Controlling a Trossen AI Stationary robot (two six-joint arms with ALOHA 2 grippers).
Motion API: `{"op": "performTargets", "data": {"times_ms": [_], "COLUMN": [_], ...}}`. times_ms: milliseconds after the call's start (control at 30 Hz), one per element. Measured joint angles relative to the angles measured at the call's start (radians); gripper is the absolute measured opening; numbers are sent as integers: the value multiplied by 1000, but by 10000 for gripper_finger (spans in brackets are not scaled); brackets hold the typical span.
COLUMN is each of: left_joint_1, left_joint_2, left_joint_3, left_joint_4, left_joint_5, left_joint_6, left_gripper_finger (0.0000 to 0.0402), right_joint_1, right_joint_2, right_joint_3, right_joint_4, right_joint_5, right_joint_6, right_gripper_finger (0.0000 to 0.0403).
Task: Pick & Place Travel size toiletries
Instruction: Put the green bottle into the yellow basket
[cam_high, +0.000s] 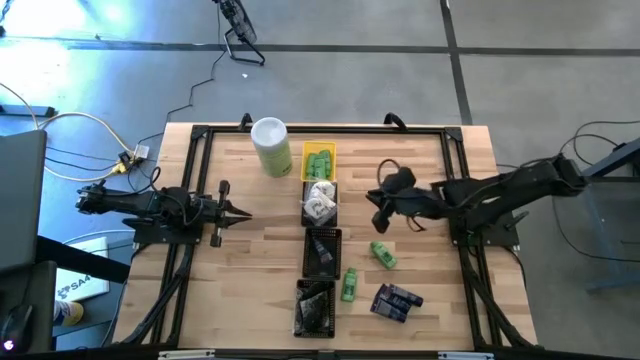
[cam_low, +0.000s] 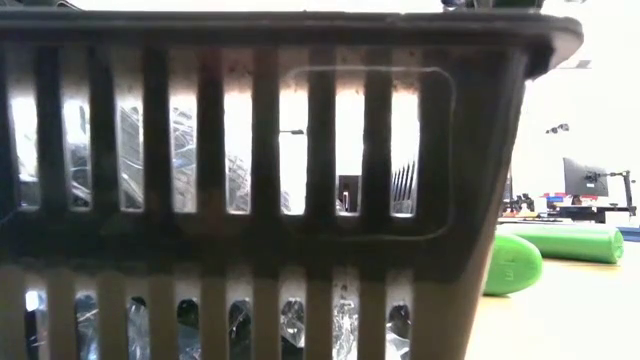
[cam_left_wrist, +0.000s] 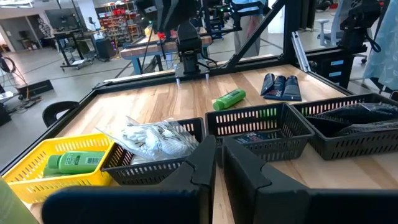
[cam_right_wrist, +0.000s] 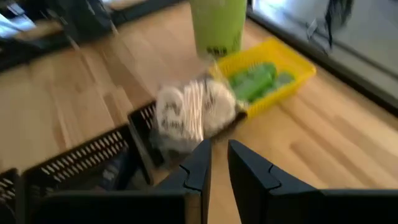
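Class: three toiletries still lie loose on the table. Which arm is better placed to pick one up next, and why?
Right. The right gripper hovers high up near the nearest green bottle; the left gripper waits across the tray row.

Grey concrete floor w/ cables; workshop benches behind.

Matte black jointed arms; blocky black pincer fingers.

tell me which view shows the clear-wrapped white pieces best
The left wrist view: the clear-wrapped white pieces sit sharp and unobstructed in a black tray. The right wrist view shows them blurred, the high view only small, and the low view shows just crinkly wrap behind basket slats.
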Motion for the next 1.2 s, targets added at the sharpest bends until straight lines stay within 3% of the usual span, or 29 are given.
{"op": "performTargets", "data": {"times_ms": [267,467,667,933,1067,1200], "left_joint_1": [0,0,0,0,0,0], "left_joint_2": [0,0,0,0,0,0], "left_joint_3": [0,0,0,0,0,0], "left_joint_4": [0,0,-1,-1,-1,-1], "left_joint_5": [0,0,0,0,0,0], "left_joint_6": [0,0,0,0,0,0], "left_gripper_finger": [24,24,24,24,24,24], "right_joint_1": [5,5,5,5,5,5], "right_joint_2": [161,234,293,372,410,425], "right_joint_3": [205,259,259,259,259,258], "right_joint_4": [-393,-605,-625,-604,-586,-581], "right_joint_5": [-66,-274,-460,-491,-534,-534], "right_joint_6": [308,518,522,514,543,546], "right_gripper_finger": [46,46,46,52,90,157]}}
